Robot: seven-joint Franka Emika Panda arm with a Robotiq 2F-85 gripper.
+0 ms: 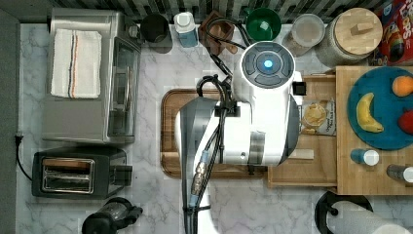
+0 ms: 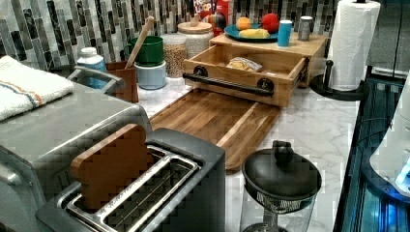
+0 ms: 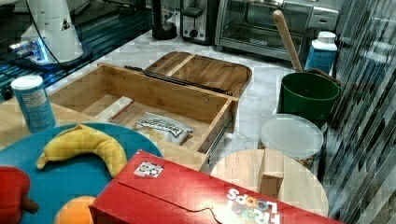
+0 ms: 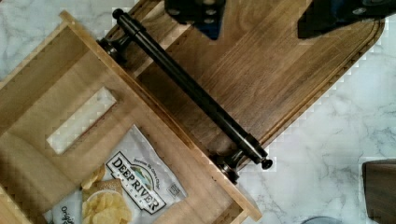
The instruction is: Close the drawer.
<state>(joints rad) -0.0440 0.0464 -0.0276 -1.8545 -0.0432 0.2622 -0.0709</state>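
The gripper (image 4: pixel 261 16) hangs above the dark cutting board (image 4: pixel 280 74), its two fingers (image 4: pixel 198 11) set wide apart and closed on nothing. In the wrist view they look to stand clear of the black bar handle (image 4: pixel 189 88), though only their tips show, so how high they hover is hard to judge.

The drawer (image 2: pixel 241 65) is pulled out of the light-wood cabinet (image 2: pixel 290 46) at the back of the marble counter (image 2: pixel 314 125). Its front, bearing the handle, reaches over the far edge of the cutting board. Inside it lies a bag of chips (image 4: pixel 126 186), toward the drawer's inner end, and a pale slip or strip (image 4: pixel 81 119) rests flat on the drawer floor beside it.

On the cabinet top, a blue plate (image 1: pixel 384 112) carries a banana (image 1: pixel 366 113), an orange (image 1: pixel 402 86) and a red fruit (image 1: pixel 406 122). Two small canisters (image 1: pixel 365 156) stand near the top's front edge. Along the back wall sit a green cup (image 3: pixel 309 95), a brown holder with a wooden stick, a lidded plastic tub (image 3: pixel 290 135) and a jar with a wooden lid (image 1: pixel 357 30).
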